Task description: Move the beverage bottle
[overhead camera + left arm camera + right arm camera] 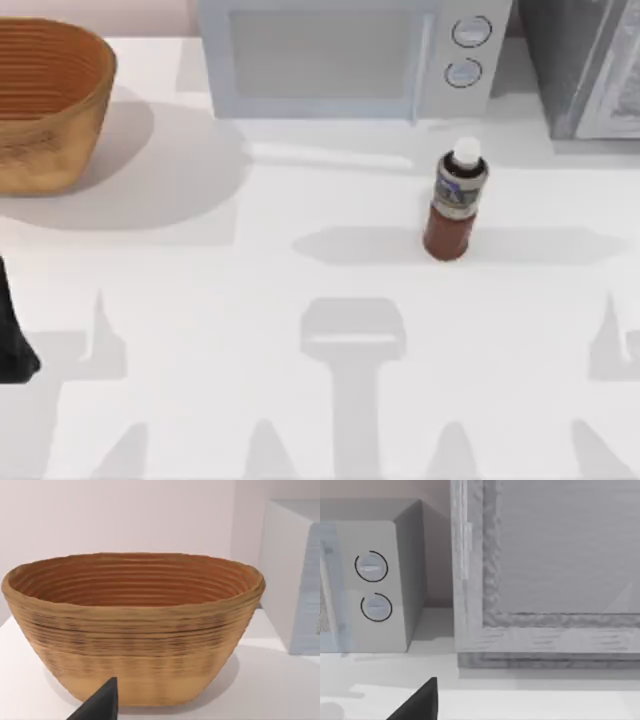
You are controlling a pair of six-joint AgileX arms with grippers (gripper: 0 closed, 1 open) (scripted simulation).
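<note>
The beverage bottle stands upright on the white table, right of centre and just in front of the microwave's control panel. It has a reddish-brown lower body, a grey-blue label band and a white cap. Nothing touches it. A dark part of my left arm shows at the table's left edge, far from the bottle. In the left wrist view a dark tip of my left gripper points at the basket. In the right wrist view a dark tip of my right gripper faces the microwave's dials and the grey cabinet.
A white microwave stands at the back centre, with two round dials on its right side. A woven brown basket sits at the back left. A grey cabinet stands at the back right.
</note>
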